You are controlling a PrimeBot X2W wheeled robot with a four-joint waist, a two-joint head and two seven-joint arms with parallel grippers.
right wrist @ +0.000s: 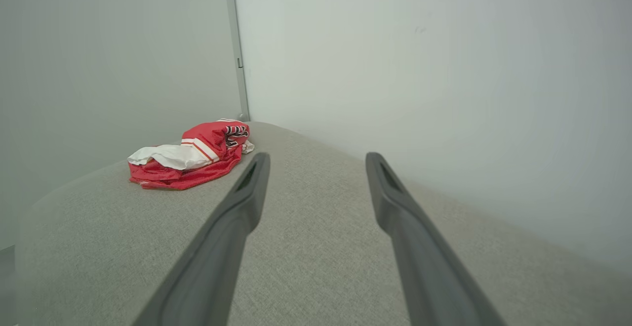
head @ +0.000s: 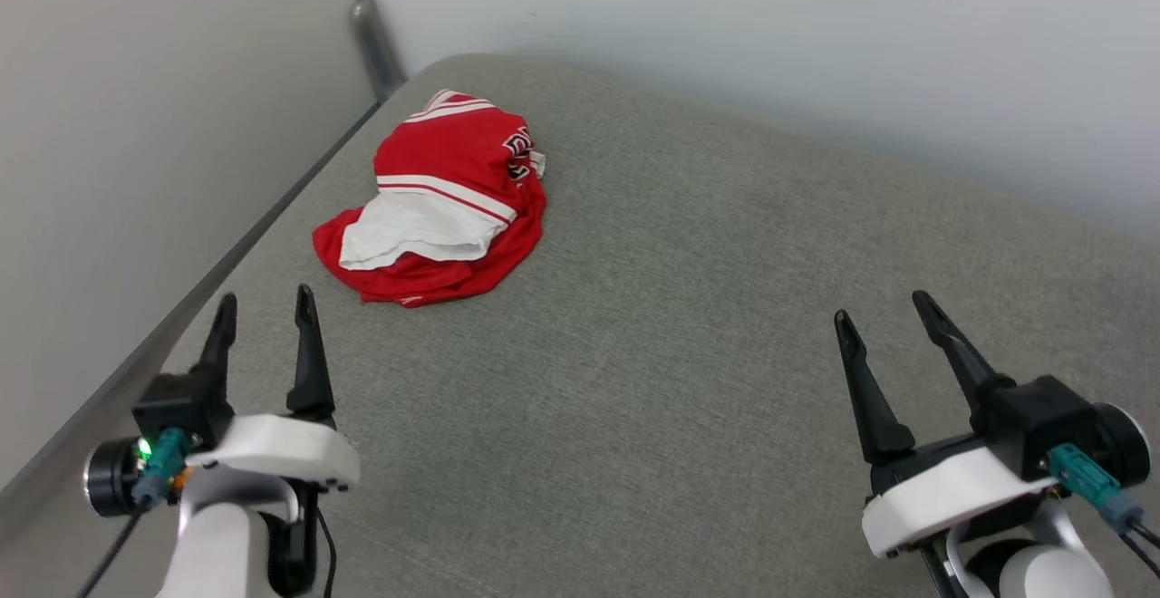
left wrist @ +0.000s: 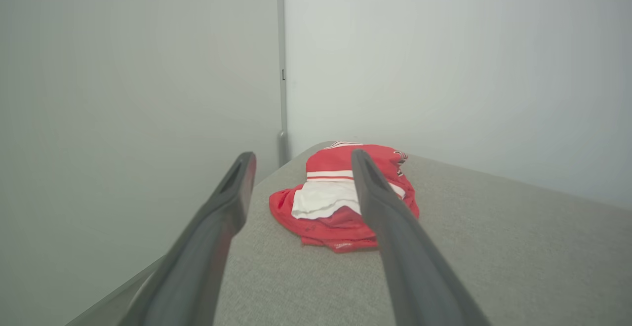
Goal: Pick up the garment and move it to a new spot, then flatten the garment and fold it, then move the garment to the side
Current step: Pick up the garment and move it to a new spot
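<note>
Jersey crumpled near far-left corner, untouched; left gripper and right gripper both spread, empty. Whole task ahead.

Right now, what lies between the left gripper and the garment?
Only bare grey upholstery: in the head view, nothing sits between the open left gripper and the garment.

1. The garment lies on the upholstered surface, near its far left corner, before the wall post.
2. The left gripper is near the garment, in front; the right gripper is well apart, to the right.
</note>
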